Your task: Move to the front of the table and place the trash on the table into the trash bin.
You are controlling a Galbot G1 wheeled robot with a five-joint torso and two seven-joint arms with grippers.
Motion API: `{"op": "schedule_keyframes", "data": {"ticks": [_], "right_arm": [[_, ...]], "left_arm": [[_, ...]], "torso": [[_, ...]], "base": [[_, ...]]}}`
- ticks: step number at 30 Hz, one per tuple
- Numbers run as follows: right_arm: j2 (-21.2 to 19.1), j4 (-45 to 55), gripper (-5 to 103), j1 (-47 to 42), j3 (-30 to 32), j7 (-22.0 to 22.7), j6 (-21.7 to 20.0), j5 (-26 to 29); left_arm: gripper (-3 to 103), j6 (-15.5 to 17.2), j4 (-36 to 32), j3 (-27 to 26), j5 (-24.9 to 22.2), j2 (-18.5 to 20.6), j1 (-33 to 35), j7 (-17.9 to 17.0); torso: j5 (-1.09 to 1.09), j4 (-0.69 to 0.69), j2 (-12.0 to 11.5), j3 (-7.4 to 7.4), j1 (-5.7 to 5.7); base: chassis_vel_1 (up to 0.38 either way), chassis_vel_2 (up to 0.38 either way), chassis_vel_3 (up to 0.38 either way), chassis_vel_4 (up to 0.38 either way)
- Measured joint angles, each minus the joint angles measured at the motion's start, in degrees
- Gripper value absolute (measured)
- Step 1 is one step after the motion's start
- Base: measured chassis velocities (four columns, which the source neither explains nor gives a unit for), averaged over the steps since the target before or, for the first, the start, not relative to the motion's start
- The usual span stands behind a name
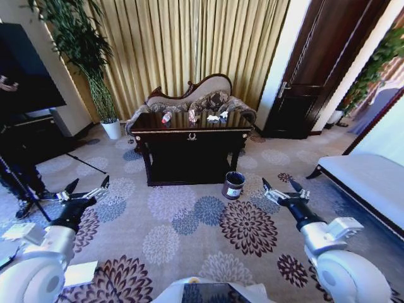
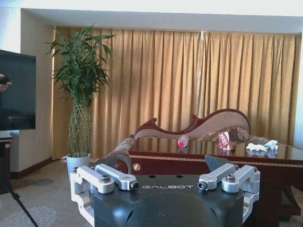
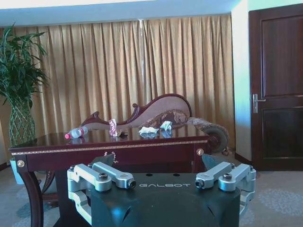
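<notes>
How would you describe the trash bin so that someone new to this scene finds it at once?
Start at the dark glossy table in front of the gold curtains. On the patterned carpet by the table's front right corner stands the trash bin, a small dark cylindrical bucket with a white label. Unlike the white plant pot by the left wall, it is dark and holds no plant.

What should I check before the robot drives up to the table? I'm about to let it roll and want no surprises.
1. Both grippers free: ok; left gripper and right gripper are open, holding nothing.
2. Trash still on the table: ok; bottle, snack wrapper and white tissue lie on top.
3. Trash bin upright on the carpet by the table's front right: ok.
4. Carpet between robot and table free of obstacles: not ok, the trash bin stands there.
5. Tripod leg near the left arm: not ok, keep away.
6. Bin empty: cannot tell.
</notes>
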Motion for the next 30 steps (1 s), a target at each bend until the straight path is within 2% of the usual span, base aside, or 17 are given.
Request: {"op": "schedule_keyframes", "data": {"ticks": [6, 30], "right_arm": [[0.3, 0.0, 100, -0.2, -0.3, -0.1, -0.1, -0.3], [-0.1, 0.0, 100, 0.0, -0.5, -0.5, -0.2, -0.4]], "left_arm": [[100, -1.0, 1.1, 0.2, 0.0, -0.2, 0.2, 1.1], [100, -1.1, 1.2, 0.4, -0.2, -0.7, 0.5, 1.6]], "torso": [[0.0, 0.0, 0.0, 0.0, 0.0], [0.0, 0.0, 0.0, 0.0, 0.0]], "base": [[0.0, 0.0, 0.0, 0.0], [0.0, 0.0, 0.0, 0.0]]}}
